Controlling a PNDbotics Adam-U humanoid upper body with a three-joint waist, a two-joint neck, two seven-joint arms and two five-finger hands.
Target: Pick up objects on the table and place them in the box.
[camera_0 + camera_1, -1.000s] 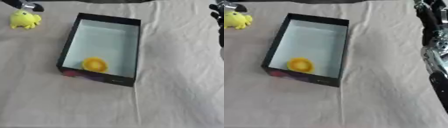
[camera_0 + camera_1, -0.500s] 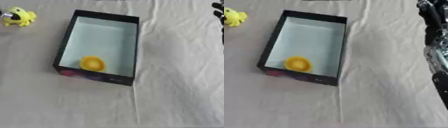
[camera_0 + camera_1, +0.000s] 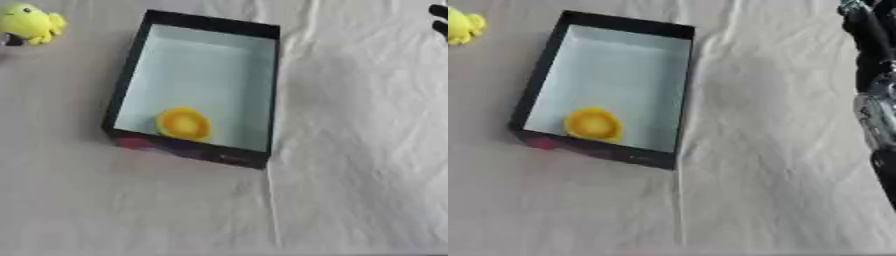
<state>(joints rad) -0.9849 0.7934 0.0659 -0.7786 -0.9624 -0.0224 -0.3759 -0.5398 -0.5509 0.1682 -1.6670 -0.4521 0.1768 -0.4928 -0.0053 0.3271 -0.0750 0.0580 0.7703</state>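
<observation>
Lying at ten o'clock from the box, the yellow toy is nearest the left hand; I cannot tell its fingers' state.

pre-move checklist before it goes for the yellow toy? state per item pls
1. Box open and upright on the cloth: ok.
2. Room in the box: ok; only a round orange-yellow object lies near its near end, rest of the floor bare.
3. Yellow toy still outside the box, at the far left corner of the table: ok as the next target.
4. Left hand on the toy: cannot tell; only a small dark bit shows beside it at the left edge.
5. Right arm clear of the box: ok, it runs along the right edge; its hand is partly visible.
6. Path from toy to box: ok, nothing lies between them.
</observation>
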